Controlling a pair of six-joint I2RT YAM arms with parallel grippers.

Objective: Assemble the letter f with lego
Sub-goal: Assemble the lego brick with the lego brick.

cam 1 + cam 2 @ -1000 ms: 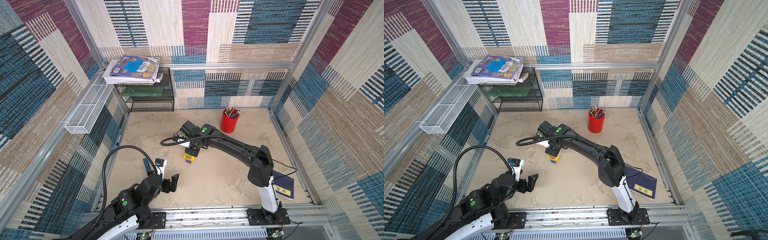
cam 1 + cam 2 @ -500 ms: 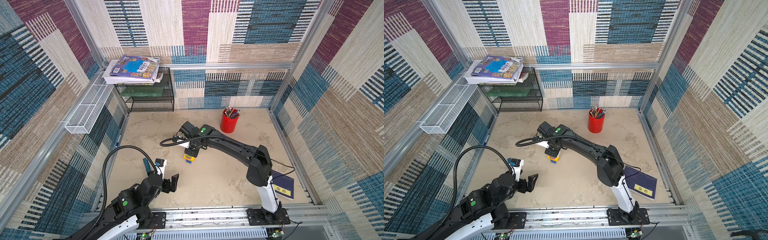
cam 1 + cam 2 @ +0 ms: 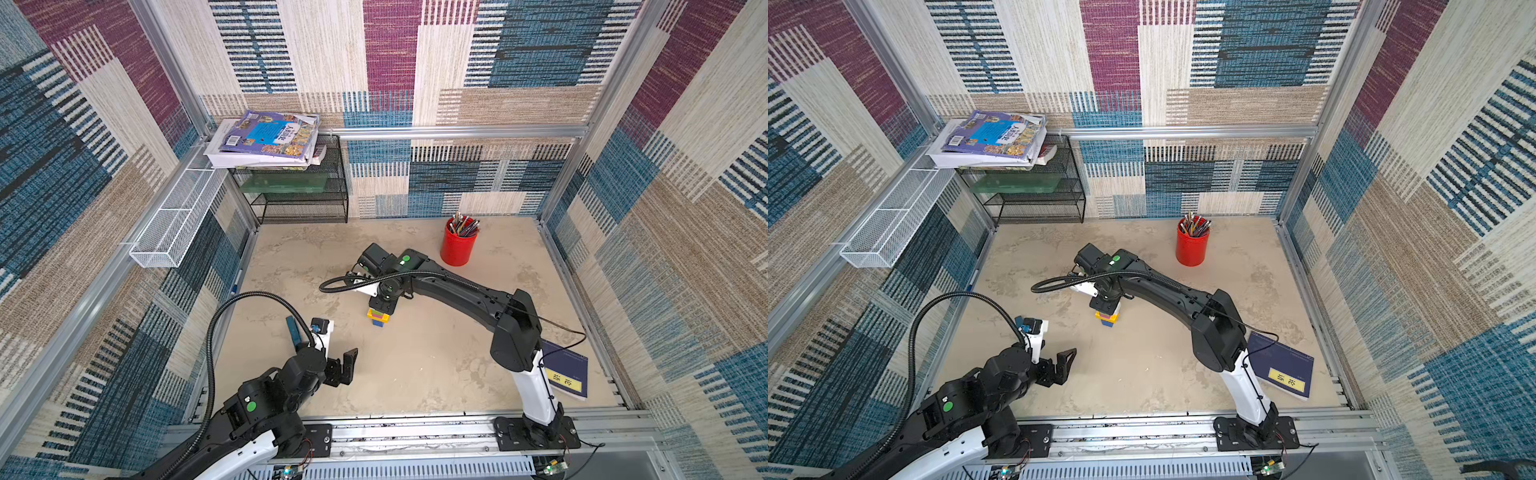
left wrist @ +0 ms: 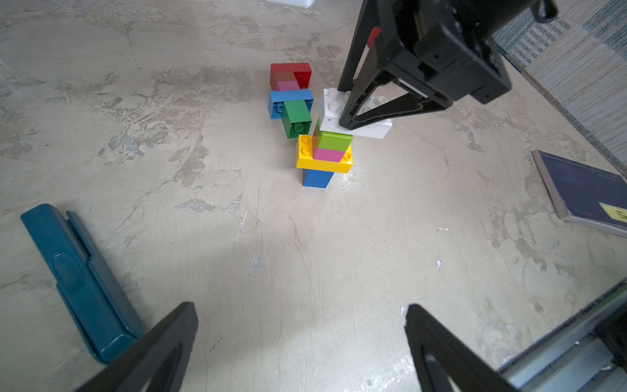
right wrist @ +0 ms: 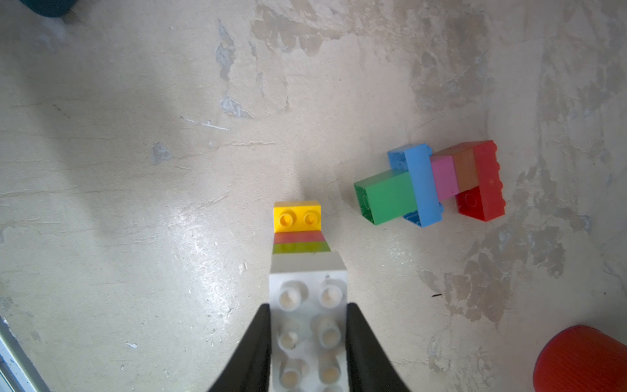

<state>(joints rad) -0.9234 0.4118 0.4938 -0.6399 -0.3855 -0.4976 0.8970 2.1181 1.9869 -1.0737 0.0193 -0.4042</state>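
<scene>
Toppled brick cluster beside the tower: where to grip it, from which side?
Probably the green brick, from straight above, jaws across its flat long sides. The cluster lies on its side, and that brick juts out clear of the wider blue brick, leaving room for the jaws there.

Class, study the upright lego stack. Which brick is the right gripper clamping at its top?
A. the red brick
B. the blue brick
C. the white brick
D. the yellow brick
C: the right gripper has its jaws pressed against both sides of the white brick, which tops the upright stack.
</scene>
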